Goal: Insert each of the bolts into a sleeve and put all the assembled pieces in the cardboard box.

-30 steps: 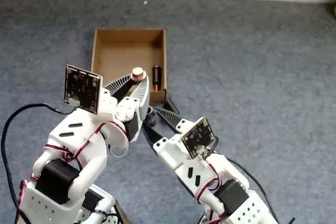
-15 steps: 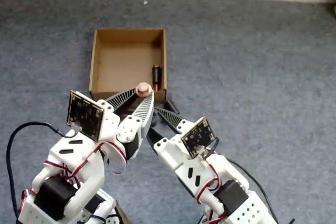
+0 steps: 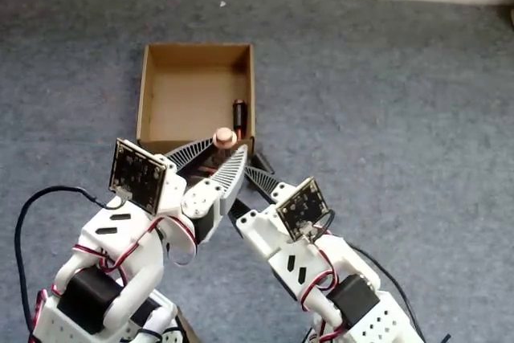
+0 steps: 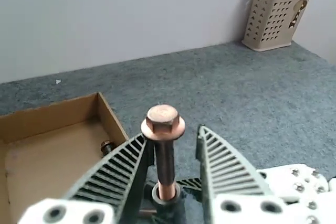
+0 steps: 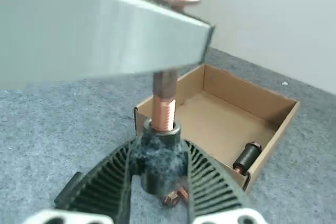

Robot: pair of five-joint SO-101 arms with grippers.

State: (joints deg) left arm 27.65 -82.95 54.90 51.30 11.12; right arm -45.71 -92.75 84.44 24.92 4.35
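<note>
Left gripper (image 4: 172, 135): its ribbed fingers were spread on either side of the bolt's shaft. One finger lay against the shaft and carpet showed in the gap before the other.
Bolt (image 4: 164, 153): copper-coloured with a flanged hex head, it stood upright with its threaded end down in the mouth of the sleeve.
Right gripper (image 5: 160, 157): its fingers were pressed together on the sleeve from both sides.
Sleeve (image 5: 160, 150): dark and short, it was held upright just in front of the cardboard box's near wall.
Cardboard box (image 3: 197, 52): it was open-topped, with one assembled piece (image 3: 239, 112) lying against its right wall.
Loose copper piece (image 5: 174, 199): it lay on the carpet under the right gripper.
Carpet (image 3: 385, 78): grey, covering the whole work surface.
Perforated basket (image 4: 275, 17): beige, holding sticks, it stood by the far wall.
</note>
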